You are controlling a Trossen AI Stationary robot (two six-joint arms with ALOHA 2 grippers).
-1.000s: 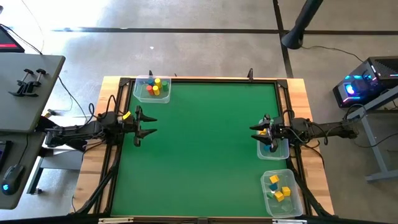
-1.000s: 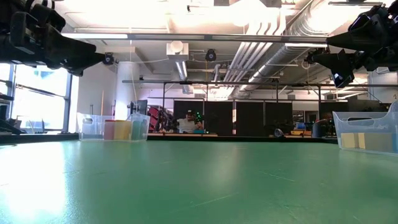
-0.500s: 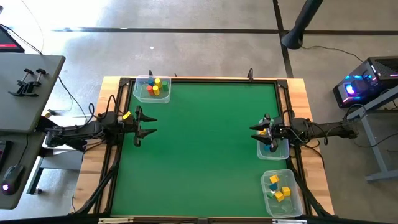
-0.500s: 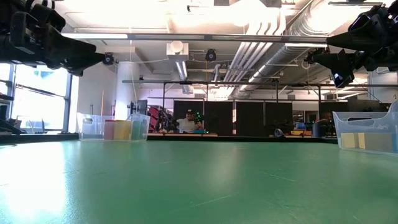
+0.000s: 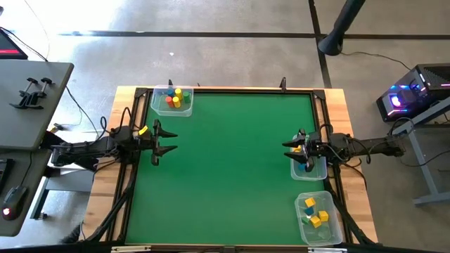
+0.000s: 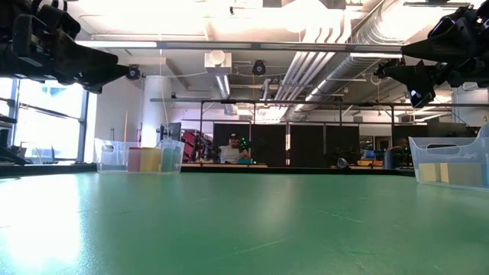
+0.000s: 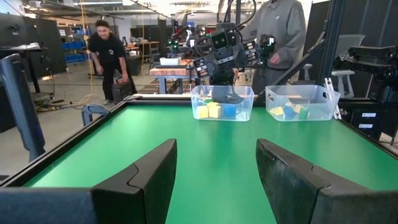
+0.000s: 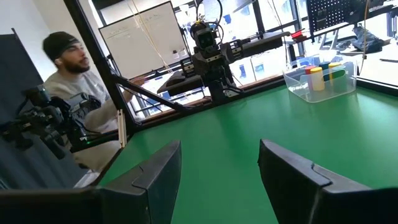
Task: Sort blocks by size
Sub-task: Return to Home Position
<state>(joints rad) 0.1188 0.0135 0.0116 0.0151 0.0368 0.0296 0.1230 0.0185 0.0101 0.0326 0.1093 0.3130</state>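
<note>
Table (image 5: 232,161) with three tubs (image 5: 155,104), in which all visible blocks (image 5: 316,221) are held. Right claw (image 5: 291,150), half open, is hung just above the middle tub (image 5: 321,173); left claw (image 5: 166,141), equally open, is parked opposite, well apart.

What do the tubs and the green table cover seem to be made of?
Tubs: probably clear glossy plastic; the blocks show through their walls. Green table cover: a smooth mat, perhaps vinyl or rubber, with soft sheen in the low view.
</note>
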